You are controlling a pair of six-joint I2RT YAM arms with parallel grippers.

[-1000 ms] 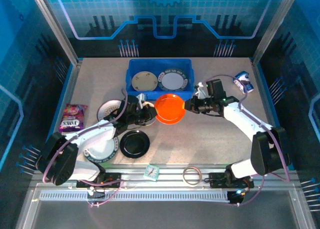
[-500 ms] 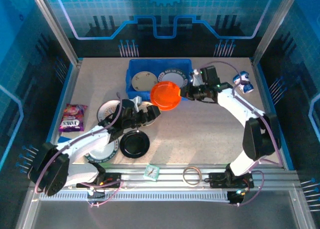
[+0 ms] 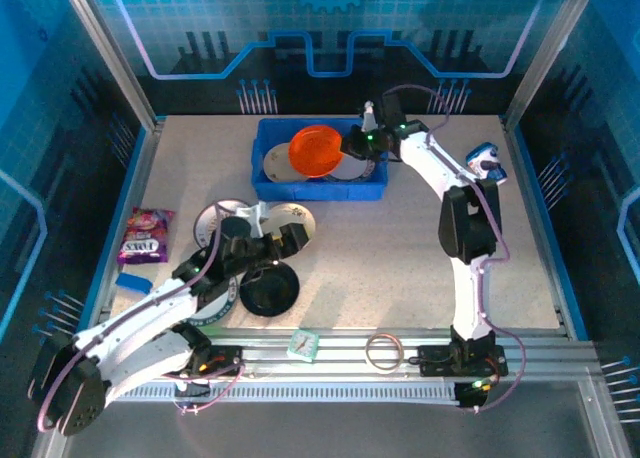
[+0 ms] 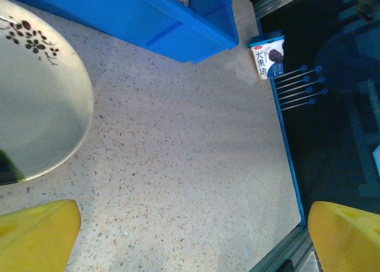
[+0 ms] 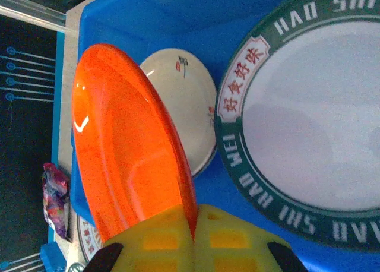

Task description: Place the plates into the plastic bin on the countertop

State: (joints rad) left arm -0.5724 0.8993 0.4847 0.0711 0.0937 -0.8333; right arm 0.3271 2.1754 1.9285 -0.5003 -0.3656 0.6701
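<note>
Seven plates are showing in all. Three are at the plastic bin (image 3: 375, 188). The right pincer (image 3: 347, 146) is clamping the orange-red plate (image 3: 312, 150) by its rim and holding it steeply tilted over the bin's floor. A cream plate (image 5: 190, 100) is lying just behind the orange one, and a green-rimmed plate (image 5: 314, 123) is lying flat right beside the fingers.

Four are lying on the countertop (image 3: 400, 268) around the left pincer (image 3: 285, 238), whose fingers are spreading wide with nothing between them. A flower-sprigged plate (image 4: 35, 106) is sitting just beside it, and a black plate (image 3: 268, 288) is near, toward the arm bases. A patterned-rim plate (image 3: 213, 218) is further to its left, and a dark-rimmed plate (image 3: 200, 308) is lying under its own arm.

The bin's near wall is standing ahead of the left pincer, with bare surface between. To its right, open speckled beige is running clear to the blue rail — one snack packet (image 4: 267, 55) is lying there. One purple bag (image 3: 145, 235) is resting well to its left, and one tape ring (image 3: 383, 352) is sitting on the near metal rails. Blue-lit panels are enclosing the table.
</note>
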